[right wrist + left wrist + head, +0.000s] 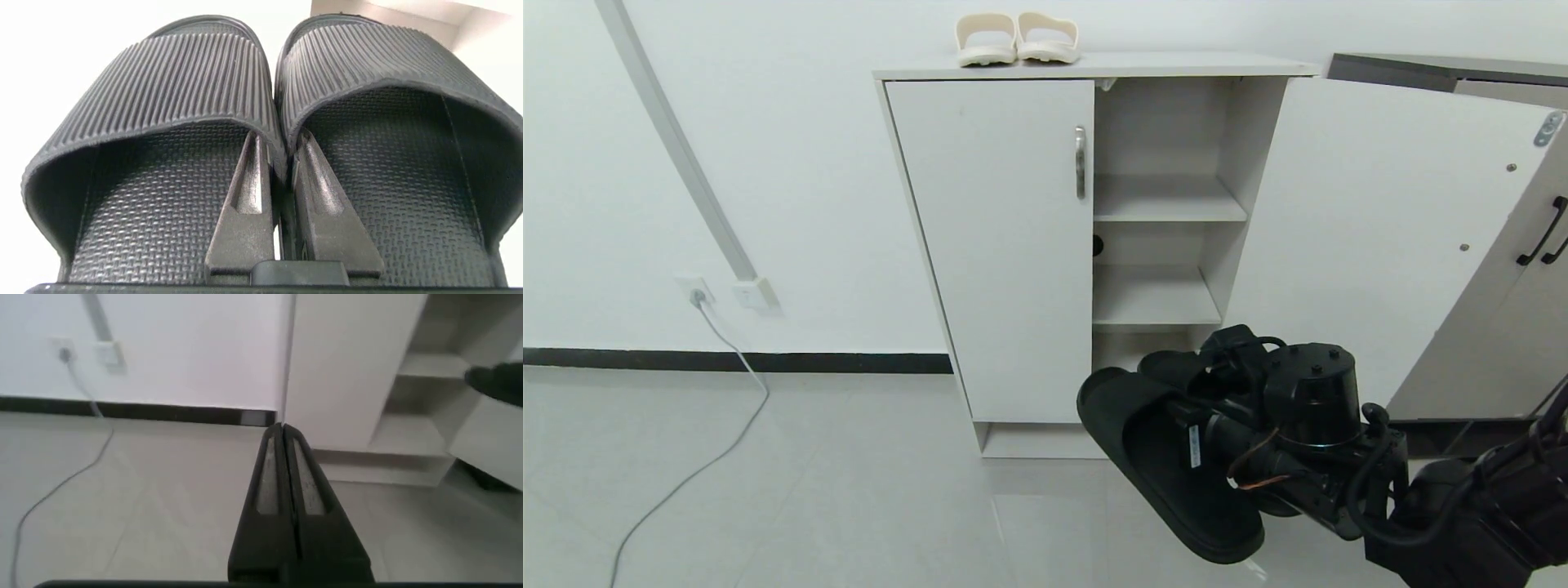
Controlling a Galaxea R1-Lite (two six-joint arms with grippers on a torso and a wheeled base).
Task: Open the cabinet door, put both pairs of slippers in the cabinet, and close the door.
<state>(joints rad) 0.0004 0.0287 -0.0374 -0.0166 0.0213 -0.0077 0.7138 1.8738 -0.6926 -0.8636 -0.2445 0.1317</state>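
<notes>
Right arm carrying the first pair in front of the opened cabinet.

The white two-door laminate cabinet [1176, 64] stands against the far wall. Its left door [996, 245] is closed and its right door [1372, 229] is swung wide to the right, exposing two white shelves [1152, 298] and a bottom compartment.

The pair of black ribbed rubber slippers [1168, 457] hangs tilted above the glossy grey tiled floor [809, 490], near the open half and just in front of the bottom compartment. The right gripper [280, 175] has one finger inside each slipper, and its jaws are pinched on the two adjoining strap edges, so both slippers travel as one.

The pair of cream moulded slippers [1017, 38] rests side by side on the cabinet top, above the closed door. The left gripper [283, 457] is held over the floor to the left, its fingers pressed together on nothing.

Handling, as judged:
- The slippers look light and pliable.
- The ribbed straps should offer good friction.
- A soft strap can flex, letting the pair sag or swing about the pinch.
- One slipper could work loose if a toe catches a shelf edge.
- The cream pair seems best taken the same way, at the touching inner strap edges.
</notes>
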